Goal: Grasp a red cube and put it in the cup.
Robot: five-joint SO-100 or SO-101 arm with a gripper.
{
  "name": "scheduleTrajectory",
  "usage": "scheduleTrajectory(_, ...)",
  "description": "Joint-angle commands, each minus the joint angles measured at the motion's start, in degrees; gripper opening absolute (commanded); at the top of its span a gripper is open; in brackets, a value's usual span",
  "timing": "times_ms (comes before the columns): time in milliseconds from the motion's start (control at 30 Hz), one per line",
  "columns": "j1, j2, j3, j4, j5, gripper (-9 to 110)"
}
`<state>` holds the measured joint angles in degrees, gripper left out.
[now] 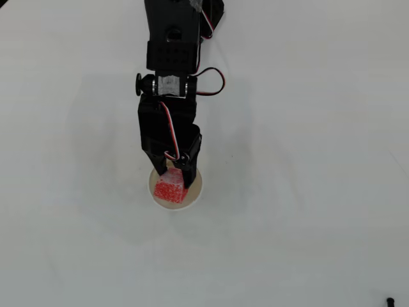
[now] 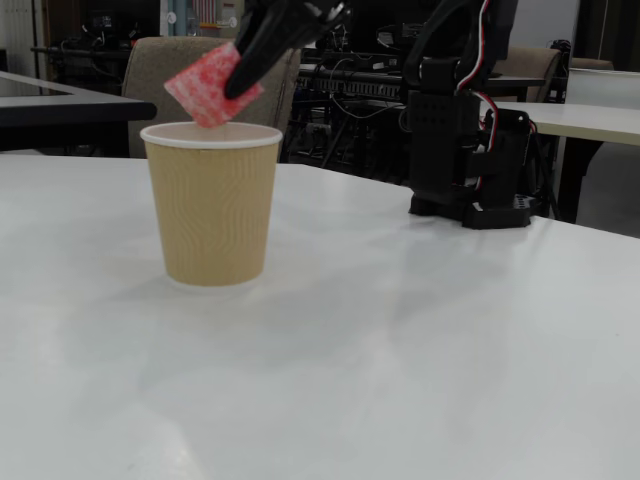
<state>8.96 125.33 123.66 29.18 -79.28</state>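
The red cube [image 1: 170, 190] is speckled with white flecks and held tilted in my gripper [image 1: 172, 168] right over the cup's mouth. In the fixed view the cube [image 2: 209, 87] hangs just above the rim, its lower corner level with the rim. The cup [image 1: 194, 187] shows from above as a white ring with a cream inside. In the fixed view the cup [image 2: 214, 208] is tan and ribbed on the outside with a white rim, standing upright on the table. My gripper [image 2: 236, 72] is shut on the cube's upper part.
The white table [image 1: 307, 211] spreads on all sides of the cup. The arm's black base [image 2: 465, 150] stands behind and to the right in the fixed view. A small black thing [image 1: 389, 300] lies at the lower right corner of the overhead view.
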Motion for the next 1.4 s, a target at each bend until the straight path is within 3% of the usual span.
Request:
scheduleTrajectory(0, -0.26, 0.44, -5.63, -1.58, 0.44, 21)
scheduleTrajectory(167, 0.35, 0.88, -5.27, -1.32, 0.44, 31)
scheduleTrajectory(233, 0.53, 0.88, -4.92, -1.14, -0.35, 44)
scheduleTrajectory(467, 1.23, 1.85, -4.92, -0.79, 0.26, 44)
scheduleTrajectory(967, 8.44, 14.41, -2.29, 12.3, 1.49, 44)
scheduleTrajectory(1067, 9.4, 16.88, -0.97, 14.33, 1.49, 39)
scheduleTrajectory(1233, 10.72, 22.32, 2.55, 18.98, 1.49, 15)
scheduleTrajectory(1367, 11.34, 27.33, 6.59, 21.62, 1.23, 10)
